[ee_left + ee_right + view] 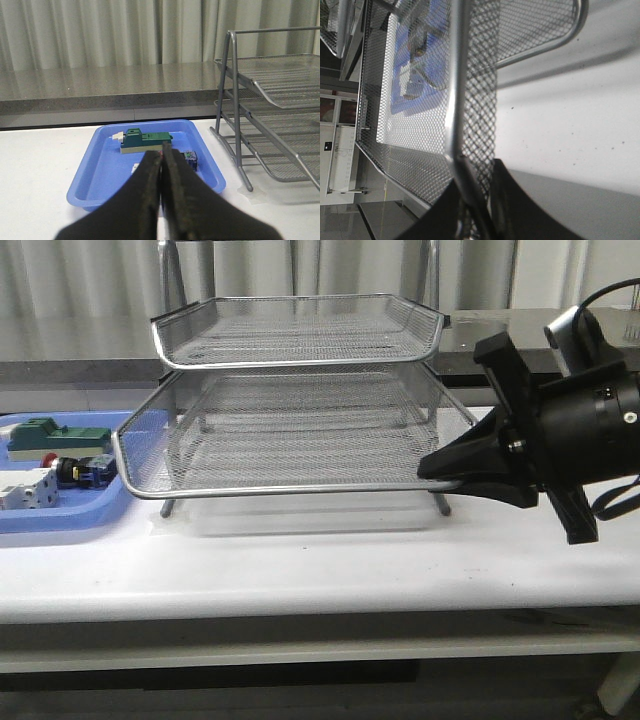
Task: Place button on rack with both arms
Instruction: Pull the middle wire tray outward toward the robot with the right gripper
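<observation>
The silver wire-mesh rack (300,362) stands mid-table; it also shows in the left wrist view (280,80) and the right wrist view (456,75). My right gripper (432,468) is shut on the front right rim of the rack's middle tier, its fingers (497,175) on either side of the mesh wall. The button (75,471) lies on its side in the blue tray (60,522), red head pointing left. My left gripper (161,151) is shut and empty, just short of the tray (97,165). It hides most of the button; only the blue-green rear block (190,159) shows.
A green block-shaped component (55,433) (146,140) lies at the back of the blue tray. A white breaker-like component (25,490) lies at its front left. A grey counter ledge runs behind the table. The left arm is out of the front view.
</observation>
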Action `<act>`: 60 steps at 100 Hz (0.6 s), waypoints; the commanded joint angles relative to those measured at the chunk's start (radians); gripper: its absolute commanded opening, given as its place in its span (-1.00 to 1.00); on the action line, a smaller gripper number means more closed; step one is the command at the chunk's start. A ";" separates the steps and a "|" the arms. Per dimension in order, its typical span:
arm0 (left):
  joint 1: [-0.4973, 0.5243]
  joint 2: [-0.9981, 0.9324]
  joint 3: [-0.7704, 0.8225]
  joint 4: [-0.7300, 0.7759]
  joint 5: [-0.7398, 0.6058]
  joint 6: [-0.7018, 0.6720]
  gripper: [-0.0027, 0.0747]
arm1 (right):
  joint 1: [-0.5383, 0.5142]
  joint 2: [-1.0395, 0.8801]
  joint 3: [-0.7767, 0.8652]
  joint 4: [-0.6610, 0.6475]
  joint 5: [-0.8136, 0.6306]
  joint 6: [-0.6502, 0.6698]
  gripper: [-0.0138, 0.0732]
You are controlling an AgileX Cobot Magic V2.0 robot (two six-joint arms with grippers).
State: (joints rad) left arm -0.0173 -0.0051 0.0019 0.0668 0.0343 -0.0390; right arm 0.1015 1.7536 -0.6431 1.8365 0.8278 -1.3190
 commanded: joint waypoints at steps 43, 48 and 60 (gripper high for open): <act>0.002 -0.031 0.045 -0.008 -0.081 -0.010 -0.92 | 0.000 -0.047 0.030 -0.016 0.024 -0.006 0.16; 0.002 -0.031 0.045 -0.008 -0.081 -0.010 -0.92 | 0.000 -0.047 0.030 -0.015 0.026 -0.006 0.29; 0.002 -0.031 0.045 -0.008 -0.081 -0.010 -0.92 | -0.001 -0.047 0.030 -0.015 0.049 -0.006 0.40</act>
State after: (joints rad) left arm -0.0173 -0.0051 0.0019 0.0668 0.0343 -0.0390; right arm 0.1015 1.7344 -0.6052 1.8205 0.8051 -1.3165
